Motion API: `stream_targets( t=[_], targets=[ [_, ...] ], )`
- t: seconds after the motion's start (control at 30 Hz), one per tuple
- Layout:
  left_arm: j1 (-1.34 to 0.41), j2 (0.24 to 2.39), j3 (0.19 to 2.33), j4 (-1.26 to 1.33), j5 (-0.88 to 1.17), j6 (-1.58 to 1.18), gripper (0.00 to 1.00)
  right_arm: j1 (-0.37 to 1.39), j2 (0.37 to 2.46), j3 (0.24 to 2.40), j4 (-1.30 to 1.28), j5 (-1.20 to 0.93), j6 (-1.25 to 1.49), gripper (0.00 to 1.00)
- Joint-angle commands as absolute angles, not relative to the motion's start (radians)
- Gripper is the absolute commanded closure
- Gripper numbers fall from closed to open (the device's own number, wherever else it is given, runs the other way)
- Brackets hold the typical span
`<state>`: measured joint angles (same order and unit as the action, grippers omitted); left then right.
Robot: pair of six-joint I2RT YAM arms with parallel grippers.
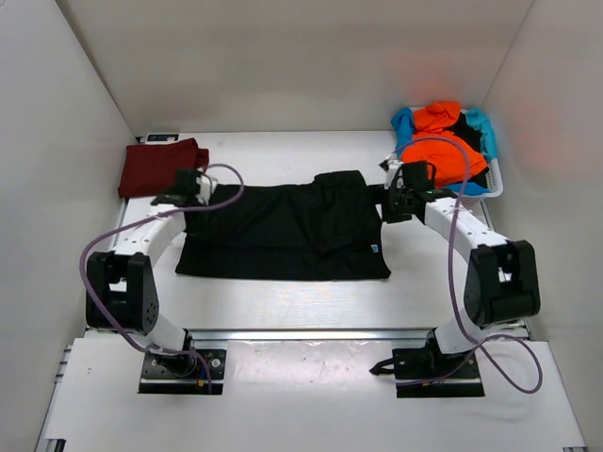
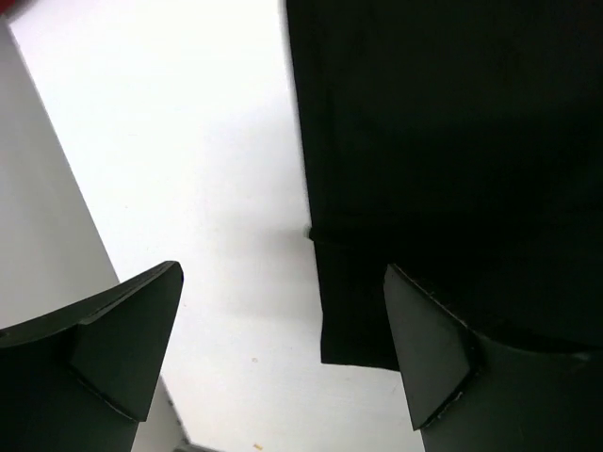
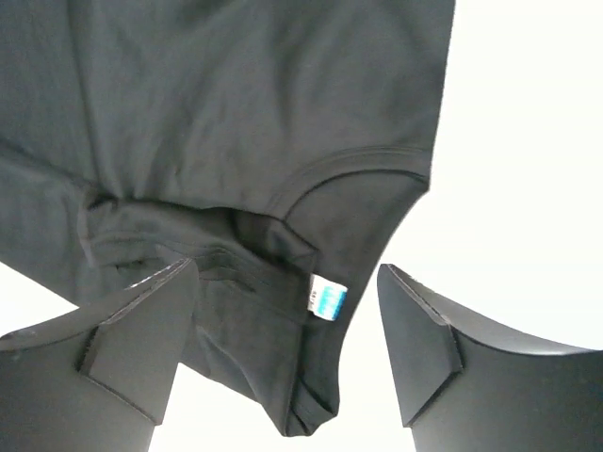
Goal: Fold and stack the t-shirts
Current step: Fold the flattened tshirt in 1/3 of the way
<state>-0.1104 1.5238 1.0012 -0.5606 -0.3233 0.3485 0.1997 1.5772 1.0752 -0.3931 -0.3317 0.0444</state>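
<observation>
To make the next fold well, I think each claw should pinch all the layers at its own end of the black t-shirt [image 1: 283, 231] and both should lift evenly, so the cloth stays smooth; now the left claw [image 2: 283, 275] and the right claw [image 3: 287, 268] are spread wide and hold nothing. The shirt lies flat in the middle of the tabletop [image 1: 283, 155], long axis left to right, collar [image 3: 350, 166] pointing right.
</observation>
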Motion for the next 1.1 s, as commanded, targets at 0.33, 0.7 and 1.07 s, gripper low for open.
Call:
stream_targets(
  t=[0.33, 0.7, 1.07],
  targets=[
    [0.211, 1.687, 1.051, -0.870, 0.125, 0.117, 0.05, 0.144, 1.298, 0.762, -0.414, -0.416, 0.167, 0.22],
    [0.221, 1.847, 1.123, -0.867, 0.112, 0.058, 0.14, 0.113, 1.310, 0.647, -0.370, -0.434, 0.276, 0.22],
    [0.181, 1.881, 1.100, -0.890, 0.218, 0.100, 0.86, 0.025, 1.377, 0.586, -0.282, -0.503, 0.328, 0.68]
  ],
)
